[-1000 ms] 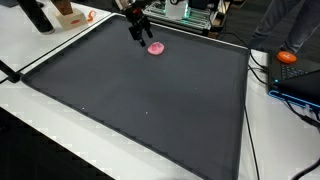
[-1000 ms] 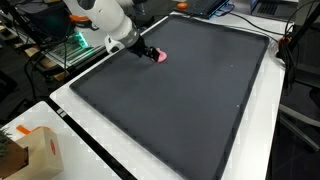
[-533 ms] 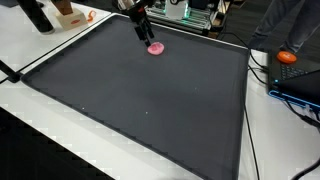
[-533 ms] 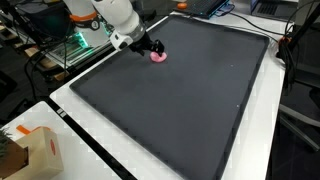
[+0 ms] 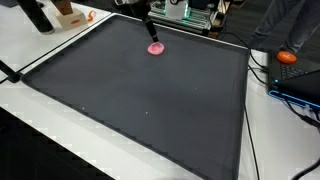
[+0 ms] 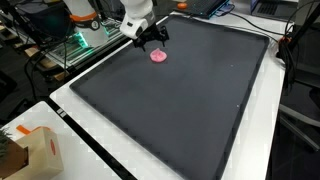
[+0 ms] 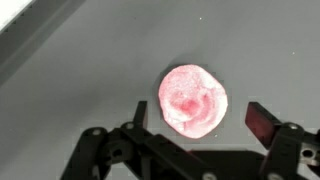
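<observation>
A small round pink lump (image 5: 155, 47) (image 6: 158, 56) lies on the dark grey mat (image 5: 150, 110) (image 6: 190, 100) near its far edge. My gripper (image 5: 147, 12) (image 6: 151, 36) hangs above it, open, and touches nothing. In the wrist view the pink lump (image 7: 193, 100) sits on the mat just ahead of my gripper (image 7: 200, 120), between the lines of the two black fingers (image 7: 262, 121). There is nothing between the jaws.
White table borders the mat all round. An orange object (image 5: 288, 57) and a blue-edged device (image 5: 300, 88) lie beside cables at one side. A cardboard box (image 6: 35, 150) stands at a table corner. A dark bottle (image 5: 35, 14) and equipment stand behind the mat.
The gripper was low beside the pink lump; it has risen and moved across toward the lump. The lump stays on the mat.
</observation>
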Controlling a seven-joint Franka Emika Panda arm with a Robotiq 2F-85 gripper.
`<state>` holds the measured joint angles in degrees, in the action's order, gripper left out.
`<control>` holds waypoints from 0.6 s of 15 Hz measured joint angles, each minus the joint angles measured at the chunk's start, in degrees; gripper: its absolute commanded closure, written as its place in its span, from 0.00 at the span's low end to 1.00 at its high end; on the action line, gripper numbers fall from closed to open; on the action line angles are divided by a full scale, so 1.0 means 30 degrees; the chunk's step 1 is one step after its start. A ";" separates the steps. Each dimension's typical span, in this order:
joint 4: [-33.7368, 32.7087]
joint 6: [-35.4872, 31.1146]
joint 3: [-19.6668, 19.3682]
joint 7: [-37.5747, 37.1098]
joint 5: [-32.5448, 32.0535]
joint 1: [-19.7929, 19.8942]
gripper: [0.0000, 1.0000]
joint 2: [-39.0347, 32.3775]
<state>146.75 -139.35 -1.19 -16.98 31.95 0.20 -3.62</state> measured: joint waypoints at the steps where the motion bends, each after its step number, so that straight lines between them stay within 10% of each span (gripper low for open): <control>1: -0.0127 0.0263 0.0156 0.0214 -0.0538 -0.0101 0.00 0.0185; 9: -0.1388 0.2919 0.1307 0.2476 -0.4617 -0.0920 0.00 0.1245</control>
<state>142.59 -130.59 2.73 -9.56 18.10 -2.56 0.12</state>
